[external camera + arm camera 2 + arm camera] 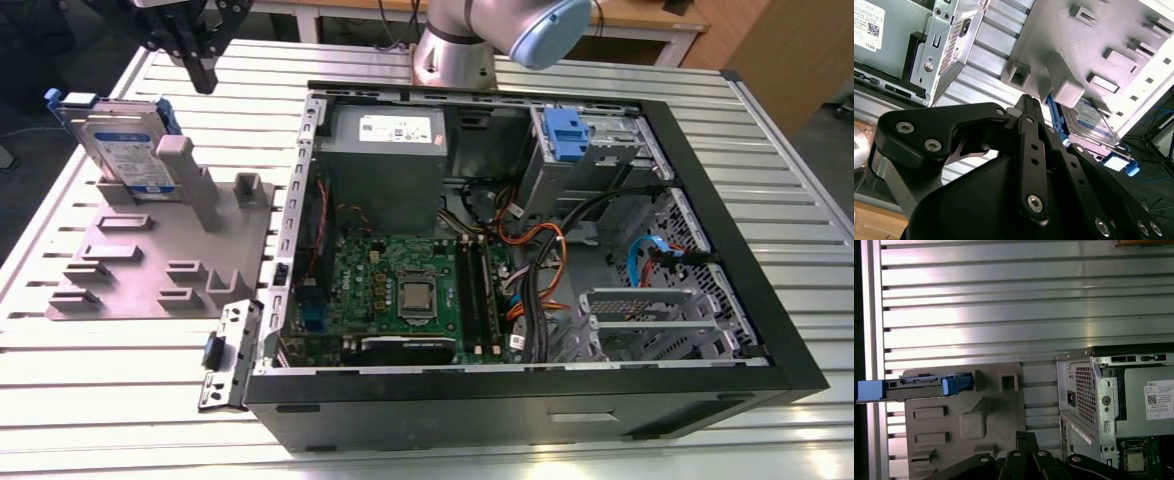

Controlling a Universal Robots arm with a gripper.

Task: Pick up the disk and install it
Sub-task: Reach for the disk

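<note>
Pick-up stage, with nothing yet grasped: the disk (127, 150) stands on edge in a slot of the grey holder (120, 270) on the slatted table (80, 400), beside the open computer case (747, 250) and well apart from the drive cage (601, 150) at its far corner. The arm's black fingers (200, 72) hang pointing down, above and to the right of the disk's top edge, close to it but not touching. In both wrist views the fingers (1026, 107) (1021, 445) look drawn together and hold nothing. The first wrist view shows the disk (919, 386) edge-on in its slot. A grasp would likely call for the fingers to part, line up across the disk's thin sides and come down squarely, so as not to tip it in the holder.
</note>
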